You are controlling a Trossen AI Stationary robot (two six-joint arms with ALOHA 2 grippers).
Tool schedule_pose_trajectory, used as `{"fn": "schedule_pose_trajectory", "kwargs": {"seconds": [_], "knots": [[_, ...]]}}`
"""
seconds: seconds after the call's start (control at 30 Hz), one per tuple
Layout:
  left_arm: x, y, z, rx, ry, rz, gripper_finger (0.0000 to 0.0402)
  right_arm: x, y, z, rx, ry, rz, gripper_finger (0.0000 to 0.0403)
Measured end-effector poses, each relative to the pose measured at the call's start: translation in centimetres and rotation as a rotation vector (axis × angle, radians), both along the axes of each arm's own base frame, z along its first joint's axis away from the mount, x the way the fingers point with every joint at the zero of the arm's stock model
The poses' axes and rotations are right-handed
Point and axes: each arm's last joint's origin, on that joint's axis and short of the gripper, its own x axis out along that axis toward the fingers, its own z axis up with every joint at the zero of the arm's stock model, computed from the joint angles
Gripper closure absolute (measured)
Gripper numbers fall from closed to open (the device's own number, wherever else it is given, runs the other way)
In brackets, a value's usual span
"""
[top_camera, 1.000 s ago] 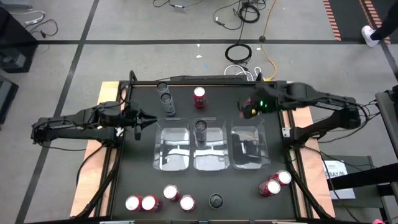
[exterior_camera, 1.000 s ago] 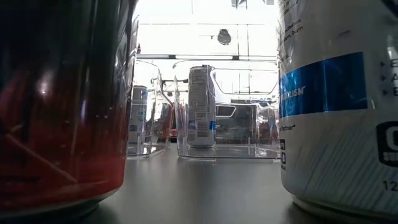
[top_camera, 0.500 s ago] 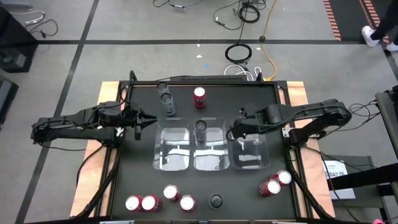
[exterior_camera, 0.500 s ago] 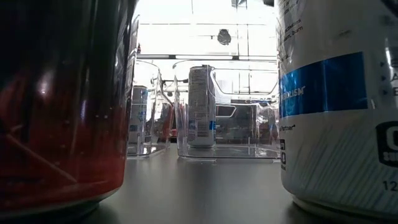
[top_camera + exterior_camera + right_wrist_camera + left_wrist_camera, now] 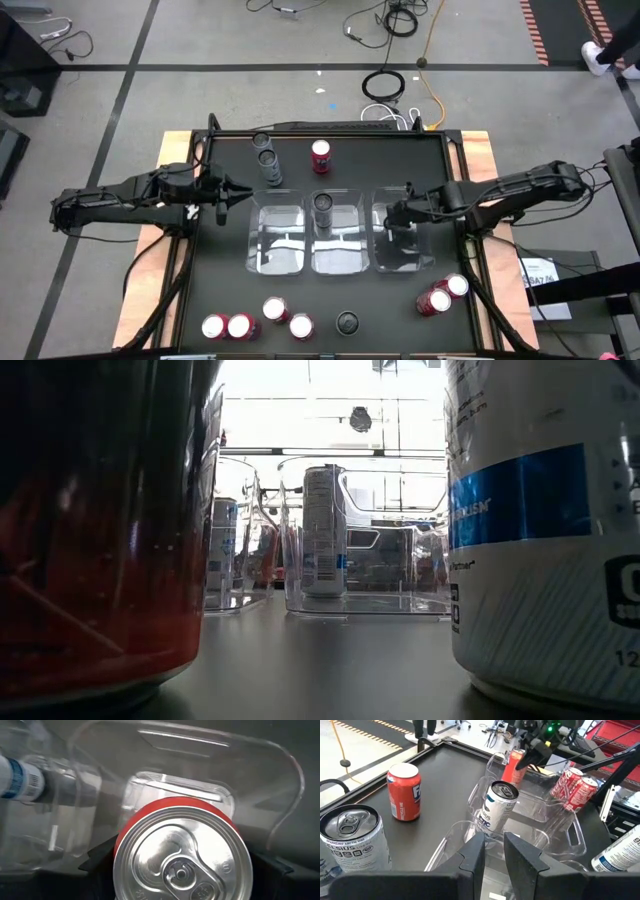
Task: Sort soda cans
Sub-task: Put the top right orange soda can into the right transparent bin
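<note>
My right gripper hangs over the right-hand clear bin, shut on a red soda can with a silver top. The left wrist view shows that can at the bin's far end. The middle bin holds a white-and-blue can standing upright. My left gripper waits beyond the left bin, its fingers a narrow gap apart with nothing between them. Loose cans stand on their bases at the far edge and along the near edge. My right gripper pinches the red can by its upper side wall between the two fingers, one on each side. The fingers come steeply from above. The can hangs nearly upright, top up, above the bin's floor; whether its base touches anything I cannot tell.
Two grey cans stand near the far left. Near the front edge stand several red cans, a dark one, and two red ones at the right. Wooden boards flank the black table.
My right gripper has carried the red can from the far side of the table toward the near edge and down, over the right bin, and its wrist has rolled on the way. The can stays in its hold.
</note>
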Motion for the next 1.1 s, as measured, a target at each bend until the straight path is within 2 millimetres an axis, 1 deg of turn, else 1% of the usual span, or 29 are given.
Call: {"fn": "schedule_pose_trajectory", "kwargs": {"seconds": [0.23,0.57,0.77,1.1], "knots": [[0.0,0.0,0.0,-0.001,-0.002,-0.002,0.0320,-0.3,-0.9,-0.5,-0.082,0.063,-0.018,0.0110],[0.0,0.0,0.0,-0.001,-0.003,-0.002,0.0320,0.3,-1.2,-1.7,-0.075,0.153,0.014,0.0095],[0.0,0.0,0.0,-0.001,-0.004,-0.003,0.0320,0.1,-1.2,-3.4,-0.070,0.123,0.007,0.0091],[0.0,0.0,0.0,-0.001,-0.005,-0.002,0.0320,-0.1,-1.2,-3.3,-0.076,0.098,-0.020,0.0090]]}}
